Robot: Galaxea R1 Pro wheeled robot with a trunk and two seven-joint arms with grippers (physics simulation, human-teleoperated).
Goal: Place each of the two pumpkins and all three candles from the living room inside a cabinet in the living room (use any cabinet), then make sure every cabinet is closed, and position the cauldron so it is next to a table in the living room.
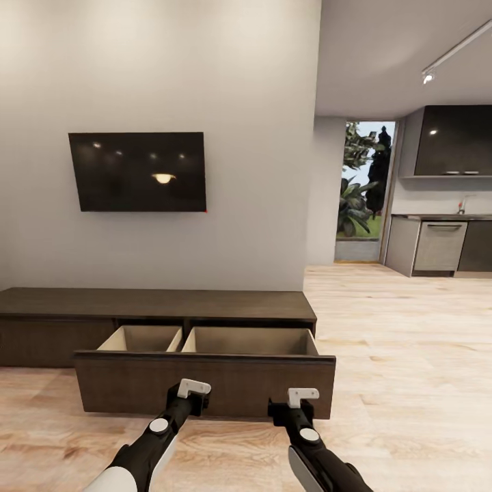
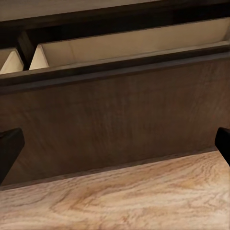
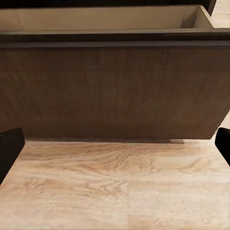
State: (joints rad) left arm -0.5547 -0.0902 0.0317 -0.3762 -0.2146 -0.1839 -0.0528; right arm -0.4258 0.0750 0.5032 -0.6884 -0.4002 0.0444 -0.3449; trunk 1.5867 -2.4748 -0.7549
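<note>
The long, low dark-brown cabinet (image 1: 157, 304) stands against the pale wall under the TV. Its wide front (image 1: 205, 383) is pulled out toward me, showing two pale beige compartments (image 1: 249, 340) whose visible parts hold nothing. My left gripper (image 1: 186, 402) hovers low in front of the left half of that front, and my right gripper (image 1: 292, 410) sits in front of the right half. In the left wrist view the fingertips (image 2: 9, 148) stand far apart, open, facing the brown panel (image 2: 120, 120). The right wrist view shows its fingertips (image 3: 9, 148) equally spread before the panel (image 3: 115, 91).
A black TV (image 1: 137, 171) hangs on the wall above the cabinet. Light wood plank floor (image 1: 403, 342) stretches to the right toward a kitchen with dark cupboards (image 1: 454, 140), a dishwasher (image 1: 441, 246) and a glass door (image 1: 362, 184).
</note>
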